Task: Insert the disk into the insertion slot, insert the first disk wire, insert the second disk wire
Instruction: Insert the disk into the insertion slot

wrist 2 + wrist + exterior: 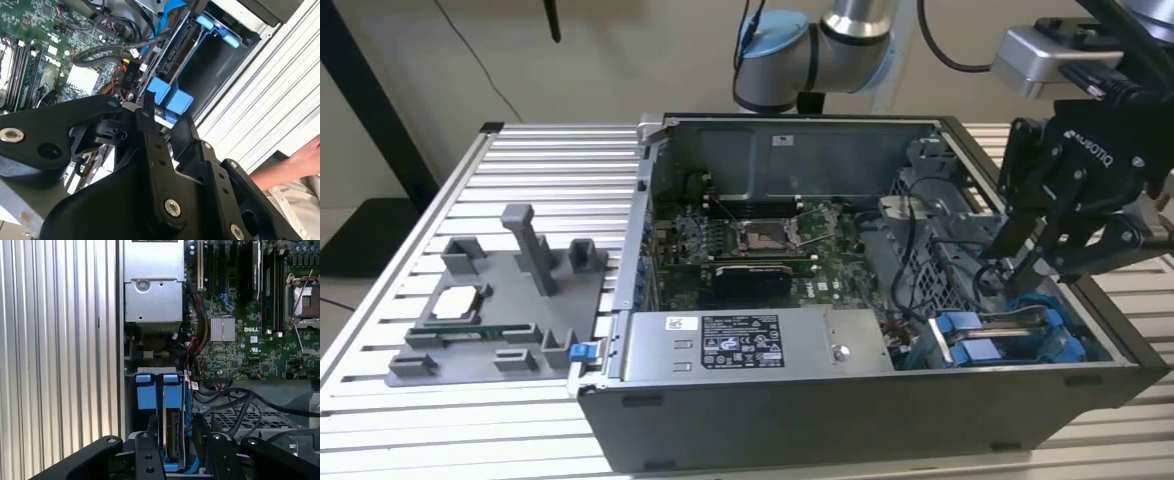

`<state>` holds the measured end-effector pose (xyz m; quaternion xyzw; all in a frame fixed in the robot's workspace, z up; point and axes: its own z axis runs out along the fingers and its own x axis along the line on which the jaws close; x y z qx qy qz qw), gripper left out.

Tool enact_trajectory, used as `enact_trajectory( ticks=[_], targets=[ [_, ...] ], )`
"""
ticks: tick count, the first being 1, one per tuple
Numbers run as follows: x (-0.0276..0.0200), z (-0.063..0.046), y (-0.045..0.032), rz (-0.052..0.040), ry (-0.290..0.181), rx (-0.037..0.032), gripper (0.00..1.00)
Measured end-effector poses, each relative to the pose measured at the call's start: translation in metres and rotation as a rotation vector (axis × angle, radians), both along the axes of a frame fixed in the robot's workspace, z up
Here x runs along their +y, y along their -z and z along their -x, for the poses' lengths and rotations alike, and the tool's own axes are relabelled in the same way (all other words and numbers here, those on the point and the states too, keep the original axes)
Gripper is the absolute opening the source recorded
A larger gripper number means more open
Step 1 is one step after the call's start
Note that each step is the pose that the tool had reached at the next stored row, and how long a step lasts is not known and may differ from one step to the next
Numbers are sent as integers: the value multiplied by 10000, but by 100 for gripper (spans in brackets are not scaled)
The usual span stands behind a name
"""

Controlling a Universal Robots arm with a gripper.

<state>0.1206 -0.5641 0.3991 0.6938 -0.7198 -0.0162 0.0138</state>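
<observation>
Claw (175, 424) open above disk (172, 442); disk edge-on inside insertion slot (150, 390), within open computer case (854, 440).

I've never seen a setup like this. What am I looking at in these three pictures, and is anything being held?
It is a robot arm with a black claw, working over an open computer case on a slatted metal table. The exterior view is from a camera off the arm. Both wrist views come from cameras riding near the claw. Beside the case, a grey tray holds a processor chip. The claw is above the insertion slot. There the disk stands on edge in its blue frame, seen in the first wrist view. The claw is open, not gripping it. A person's hand shows in the second wrist view.
</observation>
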Motion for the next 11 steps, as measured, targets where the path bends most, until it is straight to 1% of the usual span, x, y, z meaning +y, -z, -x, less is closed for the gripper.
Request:
enact_trajectory(
  ticks=[1, 2, 3, 5, 7, 11],
  targets=[
    [32, 0, 0, 0, 0, 0, 100],
    [74, 0, 0, 4, 0, 0, 100],
    [131, 0, 0, 10, 0, -1, 100],
    [215, 0, 0, 18, 0, 0, 100],
    [310, 0, 0, 42, 0, 0, 100],
    [477, 0, 0, 109, 0, 0, 100]
  ],
)
